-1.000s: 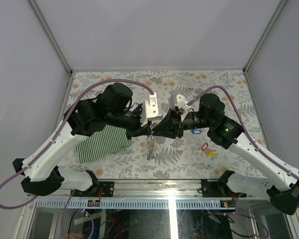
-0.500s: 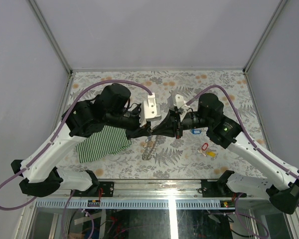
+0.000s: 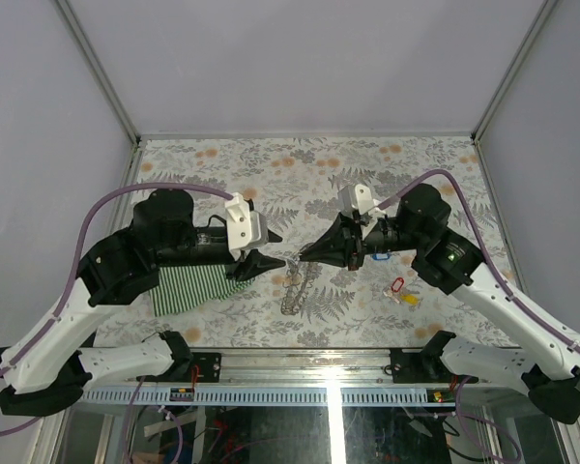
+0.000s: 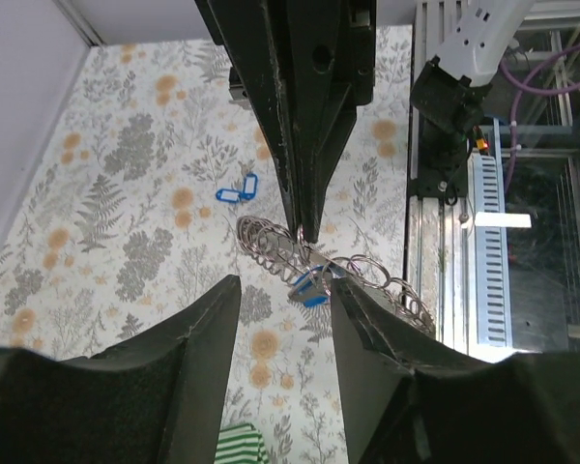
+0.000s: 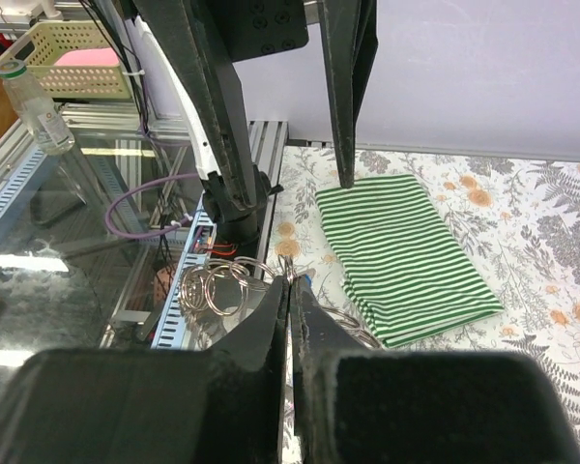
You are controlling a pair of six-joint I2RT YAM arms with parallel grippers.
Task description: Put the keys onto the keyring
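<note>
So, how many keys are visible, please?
5: blue key on the keyring; loose on the table: two more blue keys, red key, yellow key. More may be hidden.

- Bright and even in all three views, lit diffusely from above
- Only faint, soft-edged shadows on the floral table (image 3: pixel 367 164) beneath the arms
- White glare streak on the glass front (image 3: pixel 334 411) in the top view; blown-out patch on the metal rail (image 4: pixel 493 220) in the left wrist view
- Dark, underexposed and softly blurred up close: left gripper (image 4: pixel 285 282), right gripper (image 5: pixel 290 282)
- Sharp farther off: keyring (image 4: pixel 266 242) with small glints, striped cloth (image 5: pixel 406 251)
- Slight wide-angle stretch toward the corners
</note>
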